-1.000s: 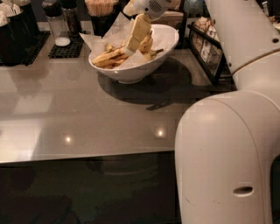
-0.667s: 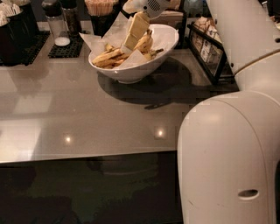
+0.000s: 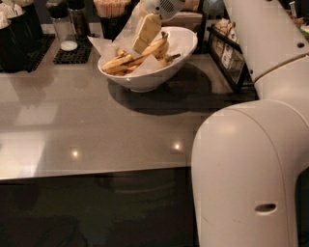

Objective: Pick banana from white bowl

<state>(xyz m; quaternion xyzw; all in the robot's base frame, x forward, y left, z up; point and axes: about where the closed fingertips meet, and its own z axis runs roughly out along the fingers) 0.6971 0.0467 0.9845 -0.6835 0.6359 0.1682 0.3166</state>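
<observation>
The white bowl point(image 3: 145, 83) stands at the back middle of the grey counter, lined with white paper. Several yellow bananas lie in it. The longest banana point(image 3: 154, 48) lies across the middle of the bowl, its dark tip pointing up to the right. Shorter bananas point(image 3: 116, 62) lie at the left side. My gripper point(image 3: 138, 47) reaches down into the bowl from above. Its pale-yellow pads point(image 3: 146, 30) are just left of the long banana, touching or almost touching it. It does not hold the banana yet.
My white arm and body point(image 3: 251, 164) fill the right side. A black wire rack point(image 3: 227, 53) stands right of the bowl. Behind are a cup of sticks point(image 3: 112, 8), jars on a black mat point(image 3: 67, 34) and a dark container point(image 3: 17, 34). The counter's front edge point(image 3: 96, 171) is near.
The gripper has shifted slightly to the left inside the bowl. The bowl and bananas have not visibly moved.
</observation>
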